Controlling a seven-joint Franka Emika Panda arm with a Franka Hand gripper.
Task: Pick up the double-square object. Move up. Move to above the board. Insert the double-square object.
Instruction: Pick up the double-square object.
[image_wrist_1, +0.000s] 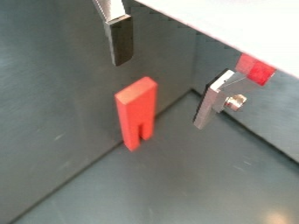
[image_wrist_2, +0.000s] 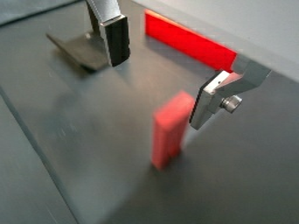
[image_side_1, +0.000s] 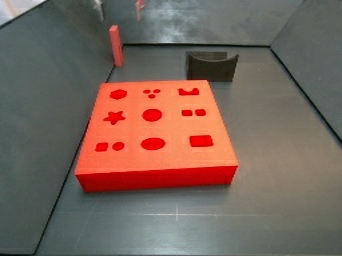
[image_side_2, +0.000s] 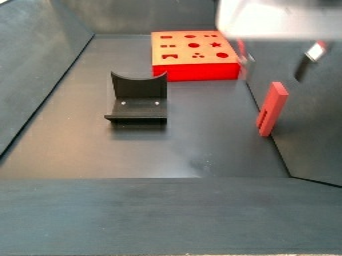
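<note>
The double-square object (image_wrist_1: 135, 114) is a slim red-salmon bar standing upright on the dark floor close to a side wall, also seen in a wrist view (image_wrist_2: 172, 131) and both side views (image_side_1: 116, 45) (image_side_2: 273, 108). My gripper (image_wrist_1: 163, 74) (image_wrist_2: 163, 74) hovers just above it, open, its fingers (image_wrist_1: 121, 39) spread wide on either side of the bar and not touching it. The board (image_side_1: 134, 178) (image_side_2: 201, 70) is a thick bright red slab with several shaped recesses, lying apart from the bar; one edge of the board (image_wrist_2: 187, 42) shows in a wrist view.
The dark fixture (image_side_1: 211, 65) (image_side_2: 136, 100) (image_wrist_2: 76, 48) stands on the floor apart from the bar and the board. Grey walls enclose the floor, and the bar stands close to one of them.
</note>
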